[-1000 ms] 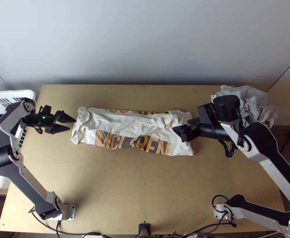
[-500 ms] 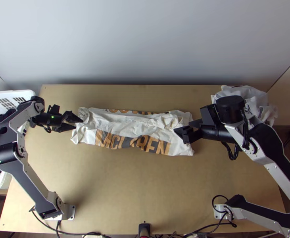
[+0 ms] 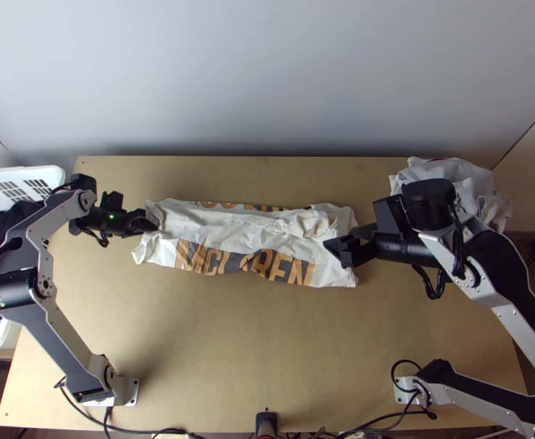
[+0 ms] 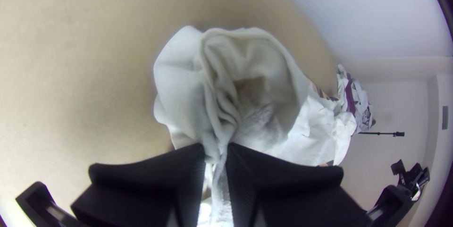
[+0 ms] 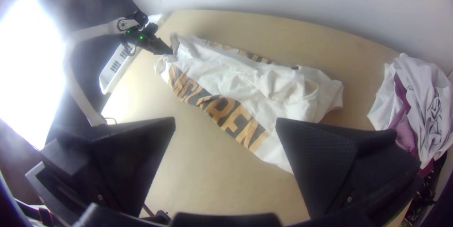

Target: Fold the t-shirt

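My left gripper (image 3: 148, 226) is at the left end of the white t-shirt (image 3: 223, 221), which lies as a long folded strip with wrinkles and orange-and-black lettering along its near side. In the left wrist view, the left gripper (image 4: 216, 149) is shut on a pinched, bunched part of the t-shirt (image 4: 181, 80). Over the strip's right end stands my right gripper (image 3: 338, 247). Seen from its own wrist, the right gripper (image 5: 225, 125) is open, its fingers wide apart with no cloth between them, and the t-shirt (image 5: 236, 85) lies beyond.
Another heap of pale cloth (image 3: 454, 183) lies at the table's far right corner, with purple parts in the right wrist view. A white basket (image 3: 44, 174) stands off the table's left edge. Bare table (image 3: 260, 351) stretches in front of the t-shirt.
The left gripper has moved right onto the t-shirt's left end and closed on the cloth. The right gripper has shifted slightly to the right.
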`<move>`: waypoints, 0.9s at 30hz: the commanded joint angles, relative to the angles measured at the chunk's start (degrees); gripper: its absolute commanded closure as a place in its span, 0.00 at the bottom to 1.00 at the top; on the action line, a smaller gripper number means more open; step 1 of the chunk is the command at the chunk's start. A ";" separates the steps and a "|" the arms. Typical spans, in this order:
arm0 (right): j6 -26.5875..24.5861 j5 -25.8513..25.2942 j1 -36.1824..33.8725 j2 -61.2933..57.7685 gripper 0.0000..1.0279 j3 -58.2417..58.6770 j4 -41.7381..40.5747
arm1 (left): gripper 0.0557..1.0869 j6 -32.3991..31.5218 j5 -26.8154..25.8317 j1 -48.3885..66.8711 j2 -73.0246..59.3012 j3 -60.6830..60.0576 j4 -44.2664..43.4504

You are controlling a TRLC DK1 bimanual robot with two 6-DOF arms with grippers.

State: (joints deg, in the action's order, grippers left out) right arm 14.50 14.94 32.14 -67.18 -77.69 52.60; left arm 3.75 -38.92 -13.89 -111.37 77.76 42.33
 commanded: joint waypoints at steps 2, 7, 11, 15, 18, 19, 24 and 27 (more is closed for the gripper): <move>0.62 0.00 -0.06 0.91 0.04 0.70 0.31 | 0.93 -1.29 0.42 1.76 5.38 -1.20 -0.84; 0.62 0.00 -0.15 2.67 0.04 1.67 0.31 | 0.94 -1.29 0.24 -2.46 9.59 0.29 3.73; 0.62 0.00 -1.03 4.42 0.04 4.30 -0.30 | 0.94 2.40 0.24 -4.65 14.08 2.22 10.85; 0.88 0.00 -2.08 5.92 0.04 7.11 -2.15 | 0.94 2.23 0.24 -2.63 18.21 4.60 14.54; 1.05 0.00 -2.52 6.97 0.04 8.78 -3.12 | 0.94 -0.23 1.47 1.67 19.17 7.06 16.03; 0.97 0.00 -2.52 7.59 0.04 9.22 -3.12 | 0.94 -1.11 2.09 3.17 19.17 8.11 16.56; 0.79 -0.09 -2.96 11.37 0.04 12.30 -3.91 | 0.94 -7.18 7.54 13.71 18.74 12.24 17.62; 0.88 -0.09 -3.58 14.18 0.04 14.85 -4.43 | 0.94 -10.52 10.79 19.87 16.89 15.14 17.44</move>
State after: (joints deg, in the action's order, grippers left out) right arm 15.42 14.94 29.54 -57.82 -67.44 49.30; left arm -0.78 -33.58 -5.30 -93.47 87.50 58.67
